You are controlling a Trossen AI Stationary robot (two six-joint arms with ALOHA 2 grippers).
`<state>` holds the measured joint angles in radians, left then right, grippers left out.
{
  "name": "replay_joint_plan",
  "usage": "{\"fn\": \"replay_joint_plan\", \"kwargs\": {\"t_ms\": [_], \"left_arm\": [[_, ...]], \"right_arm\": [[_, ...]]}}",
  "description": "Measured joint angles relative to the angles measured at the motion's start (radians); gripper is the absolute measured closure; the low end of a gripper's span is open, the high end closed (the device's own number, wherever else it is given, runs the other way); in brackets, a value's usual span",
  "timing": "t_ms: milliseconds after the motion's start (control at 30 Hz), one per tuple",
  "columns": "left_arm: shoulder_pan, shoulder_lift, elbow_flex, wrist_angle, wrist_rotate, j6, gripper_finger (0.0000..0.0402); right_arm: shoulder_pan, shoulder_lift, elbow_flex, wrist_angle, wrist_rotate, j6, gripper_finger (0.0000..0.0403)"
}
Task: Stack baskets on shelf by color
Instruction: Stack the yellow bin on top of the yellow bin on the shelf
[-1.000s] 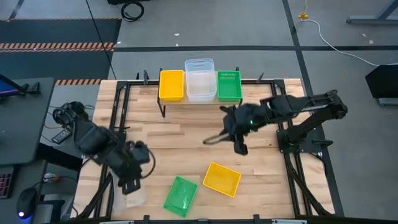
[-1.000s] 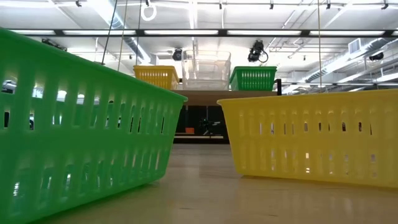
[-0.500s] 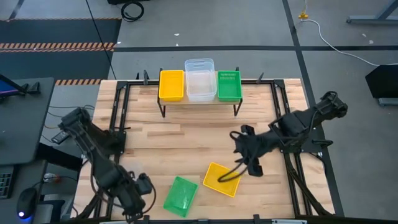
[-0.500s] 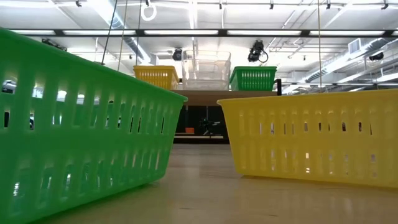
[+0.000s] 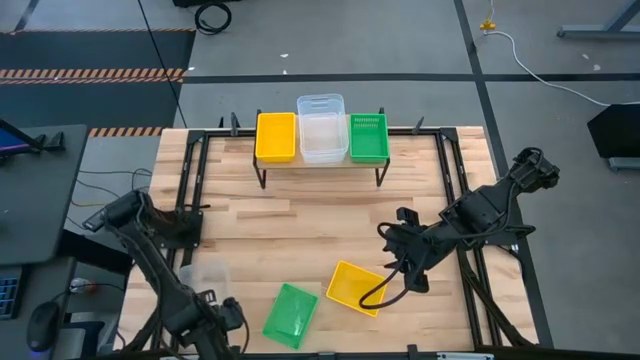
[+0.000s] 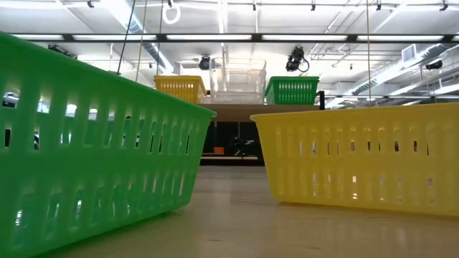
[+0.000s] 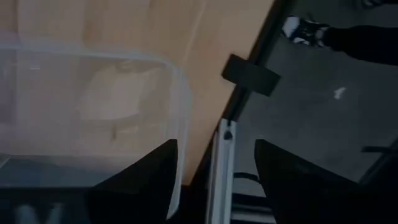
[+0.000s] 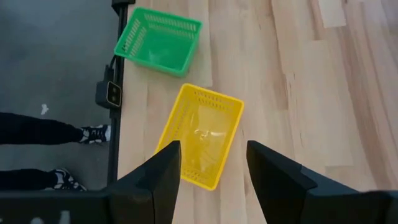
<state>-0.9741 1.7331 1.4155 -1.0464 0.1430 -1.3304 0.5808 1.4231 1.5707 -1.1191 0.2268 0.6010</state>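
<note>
While the left hand (image 7: 214,168) hangs spread beside a clear basket (image 7: 93,106), the right hand (image 8: 211,168) gapes above a yellow basket (image 8: 202,134).

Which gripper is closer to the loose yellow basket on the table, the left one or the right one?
Right. The right gripper hovers just beside the yellow basket, at its right edge. The left gripper is farther off, at the table's front left, beyond the green basket.
</note>
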Motion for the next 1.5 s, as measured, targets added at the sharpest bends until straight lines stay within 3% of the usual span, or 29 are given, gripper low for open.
{"fn": "replay_joint_plan", "kwargs": {"t_ms": [300,567,800,1167,1500], "left_arm": [[0.0,0.109,0.0,0.022,-0.016,0.015,0.018],[0.0,0.133,0.0,0.055,-0.058,0.006,0.019],[0.013,0.133,0.0,0.055,-0.083,0.006,0.0195],[0.049,0.133,0.0,0.082,-0.062,0.007,0.0201],[0.067,0.132,0.0,0.104,-0.039,0.009,0.0202]], "right_arm": [[0.002,0.0,0.0,0.0,-0.008,0.013,0.0213],[0.031,0.0,-0.006,0.0,-0.015,0.071,0.0214],[0.116,0.001,-0.141,0.044,-0.038,0.07,0.0214],[0.146,0.004,-0.506,0.498,-0.085,-0.231,0.0215],[0.08,0.098,-0.6,0.588,-0.189,-0.519,0.0215]]}}
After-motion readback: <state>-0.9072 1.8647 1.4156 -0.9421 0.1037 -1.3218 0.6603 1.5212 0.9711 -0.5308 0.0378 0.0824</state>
